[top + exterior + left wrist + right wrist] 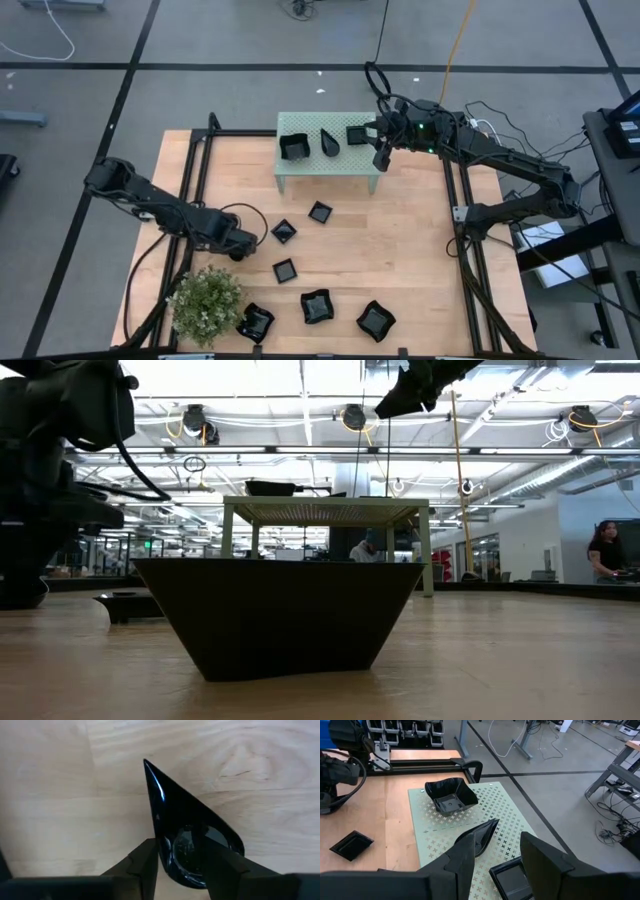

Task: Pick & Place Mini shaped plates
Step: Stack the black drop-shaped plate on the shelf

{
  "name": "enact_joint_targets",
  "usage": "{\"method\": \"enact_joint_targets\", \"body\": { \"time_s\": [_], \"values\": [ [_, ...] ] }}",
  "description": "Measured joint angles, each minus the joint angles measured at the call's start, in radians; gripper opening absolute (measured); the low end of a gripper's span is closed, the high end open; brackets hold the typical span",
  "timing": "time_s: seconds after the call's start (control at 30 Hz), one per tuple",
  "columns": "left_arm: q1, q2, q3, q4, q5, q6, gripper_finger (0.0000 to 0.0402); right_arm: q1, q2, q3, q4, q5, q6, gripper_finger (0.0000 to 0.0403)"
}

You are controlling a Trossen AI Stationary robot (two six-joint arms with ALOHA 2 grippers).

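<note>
Listing by view. High view: wooden tabletop (pixel 420 260) carrying a mint-green perforated stand (pixel 328 172) at the far edge, a green bushy plant (pixel 205 303) at the near left corner, and loose mini shaped plates. On the stand, 3 plates: a wavy-edged square (pixel 294 147), a teardrop (pixel 329 143), a small square (pixel 359 134). On the bare wood, 3 small squares (pixel 319 212) between stand and near edge, and 3 wavy-edged squares (pixel 317 306) along the near edge, 1 just beside the plant.

Left end effector (pixel 240 247): low over the tabletop, above the plant in the picture. The high view does not show what lies under it. The left wrist view alone shows this: a 2nd teardrop plate (pixel 192 842) flat on the wood, rounded end at the 2 fingers (pixel 145 862), which stand apart, the left one outside its wall and the right one over or inside it; whether they touch it cannot be told. Its long axis runs away from the end effector, tip pointing outward and slightly aside.

Right end effector (pixel 381 150): raised over the right end of the stand, fingers apart, nothing held. The right wrist view shows the stand's teardrop (pixel 481 836) with its tip toward the stand's outer long edge, long axis slanting across the stand.

Low view: 1 plate (pixel 278 615) close up in profile, its walls flaring upward, the stand (pixel 325 512) behind it.
</note>
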Motion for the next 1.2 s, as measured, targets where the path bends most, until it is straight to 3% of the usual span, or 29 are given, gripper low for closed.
{"method": "enact_joint_targets", "body": {
  "time_s": [0.3,0.43,0.67,0.83,1.03,1.2],
  "values": [
    [0.0,-0.007,0.0,0.02,-0.018,0.017,0.0011,0.0,0.0,0.0,0.0,0.0,-0.003,0.0144],
    [0.0,-0.029,0.021,0.02,-0.084,0.015,0.0015,0.0,0.0,0.0,0.0,0.0,0.0,0.0144],
    [0.016,-0.097,0.138,0.013,-0.356,0.035,0.001,0.0,0.0,0.0,0.0,-0.002,0.098,0.0144],
    [0.037,-0.117,0.254,0.024,-0.568,0.181,0.0008,0.015,0.0,0.0,0.003,-0.004,0.164,0.0144],
    [0.094,-0.106,0.396,0.049,-0.686,0.381,0.001,0.112,0.004,0.0,0.051,-0.004,0.153,0.0144],
    [0.168,-0.108,0.458,0.216,-0.799,0.626,0.0004,0.2,0.027,0.0,0.128,-0.003,0.15,0.0149]
  ]
}}
